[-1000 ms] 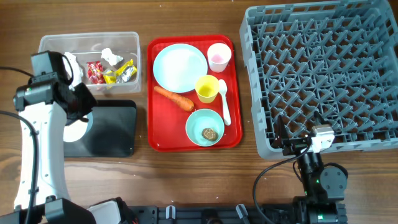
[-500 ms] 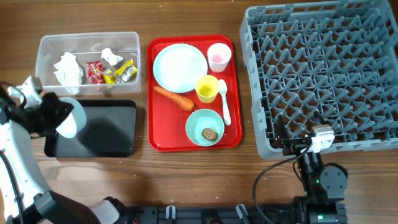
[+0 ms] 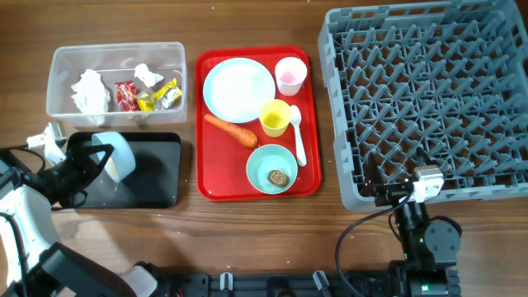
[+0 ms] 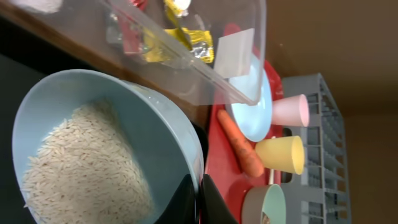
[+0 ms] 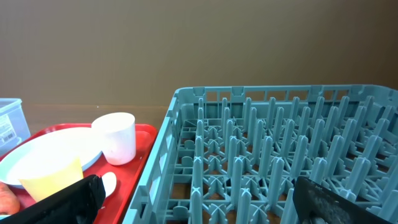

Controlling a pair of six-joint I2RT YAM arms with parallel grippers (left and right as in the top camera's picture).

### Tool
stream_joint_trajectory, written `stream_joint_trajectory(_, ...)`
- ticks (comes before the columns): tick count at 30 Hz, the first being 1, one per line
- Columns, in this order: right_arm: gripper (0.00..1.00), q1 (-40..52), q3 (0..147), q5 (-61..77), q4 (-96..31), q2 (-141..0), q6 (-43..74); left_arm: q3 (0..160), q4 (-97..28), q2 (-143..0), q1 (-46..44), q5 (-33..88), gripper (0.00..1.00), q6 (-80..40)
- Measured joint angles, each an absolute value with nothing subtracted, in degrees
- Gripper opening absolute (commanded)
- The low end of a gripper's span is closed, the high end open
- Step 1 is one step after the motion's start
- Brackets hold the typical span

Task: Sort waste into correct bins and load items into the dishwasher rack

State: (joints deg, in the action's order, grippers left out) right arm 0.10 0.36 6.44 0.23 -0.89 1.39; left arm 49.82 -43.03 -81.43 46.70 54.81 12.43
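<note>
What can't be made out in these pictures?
Overhead: whether any rice lies in the black tray; too small to tell.
Overhead: what the lump is; too small.
Left wrist: how the left fingers grip the held bowl; cut off by the bottom edge.

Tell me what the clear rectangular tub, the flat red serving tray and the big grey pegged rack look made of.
Clear rectangular tub: likely thin plastic, transparent and glossy; wrappers show through it.
Flat red serving tray: probably moulded plastic, smooth, slight sheen, raised lip.
Grey pegged rack: seemingly rigid matte plastic, one-piece moulded lattice.
</note>
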Motion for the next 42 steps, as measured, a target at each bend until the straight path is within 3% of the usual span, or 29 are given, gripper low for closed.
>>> stream_joint_trajectory(9,1.0,0.1,0.4,6.4,0.2,-0.9,1.4,49.8,-43.6,-81.4,47.0,58.4,0.04,13.1)
stream_joint_trajectory(24,0.99,0.1,0.4,6.4,0.2,-0.9,1.4,48.2,-43.9,-81.4,57.1,64.9,0.04,16.2)
stream_joint_trajectory(30,1.0,0.1,0.4,6.4,0.2,-0.9,1.4,48.2,-41.0,-81.1,56.1,64.5,0.04,7.9)
stream_joint_trajectory(34,1.0,0.1,0.4,6.4,0.2,-0.9,1.4,51.1,-41.1,-76.4,49.6,57.8,0.04,1.2)
stream_joint_trajectory(40,1.0,0.1,0.4,6.4,0.2,-0.9,1.4,58.3,-40.5,-64.6,24.0,32.7,0.11,-12.2)
stream_joint_trajectory(42,1.0,0.1,0.4,6.4,0.2,-0.9,1.4,58.5,-40.7,-63.7,13.4,22.3,0.18,-16.2)
